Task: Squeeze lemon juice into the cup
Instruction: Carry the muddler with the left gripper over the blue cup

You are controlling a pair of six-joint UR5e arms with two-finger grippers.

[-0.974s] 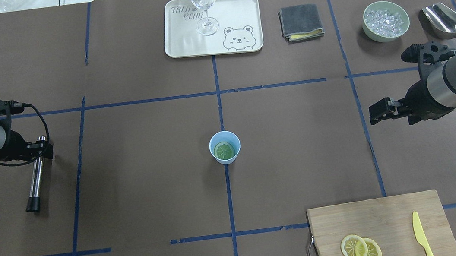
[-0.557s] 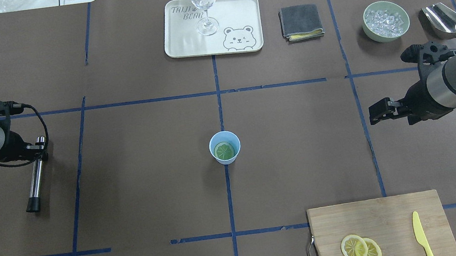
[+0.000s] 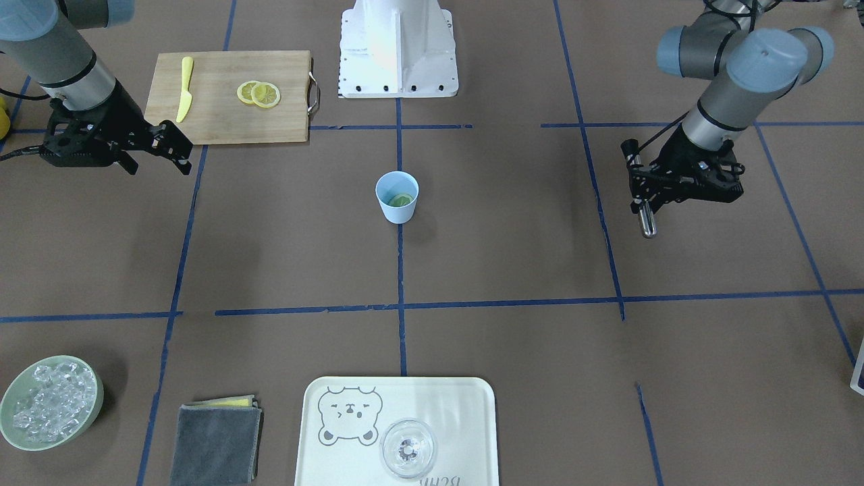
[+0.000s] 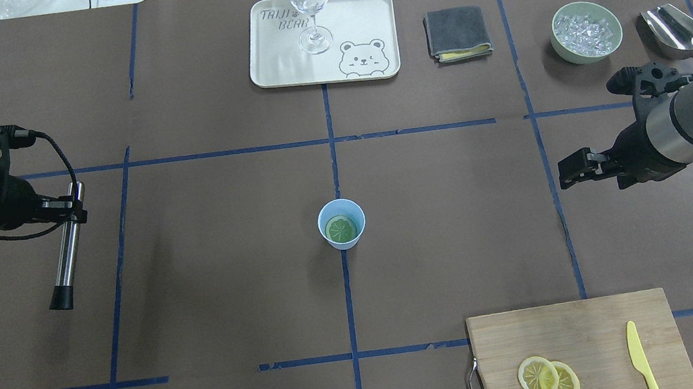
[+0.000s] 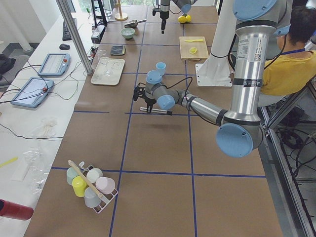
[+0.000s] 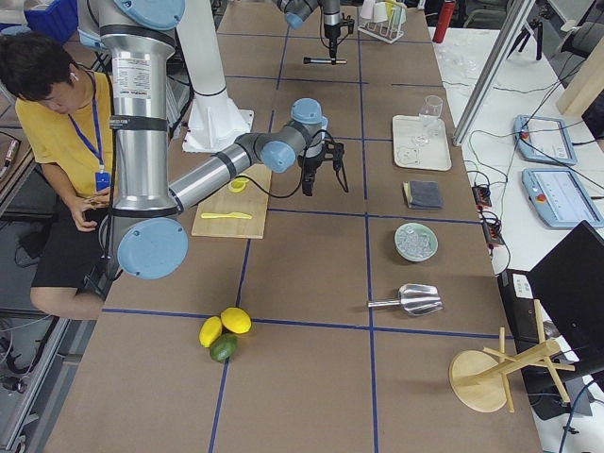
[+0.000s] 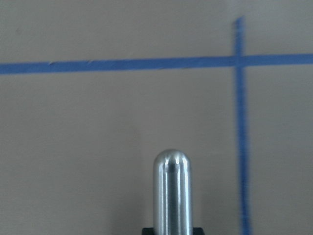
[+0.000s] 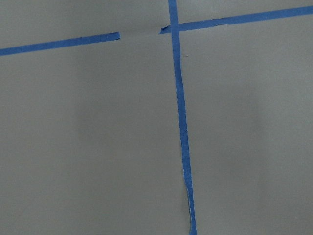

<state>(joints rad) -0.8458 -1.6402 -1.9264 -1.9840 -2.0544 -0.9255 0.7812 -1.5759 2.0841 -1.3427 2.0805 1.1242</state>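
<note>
- Lemon (image 4: 341,229) is lying flat at the bottom of the cup (image 4: 340,206), mid-table.
- Squeezing is looking not yet done to me: the slice is showing whole and round, so pressing is waiting.
- Left claw (image 4: 72,211) is gripping a metal rod (image 4: 66,255), well apart from the cup.
- Right claw (image 4: 571,170) is hanging open, holding nothing.
- Overhead view is showing the slice's whole face; the front view is showing only part, behind the rim.
</note>
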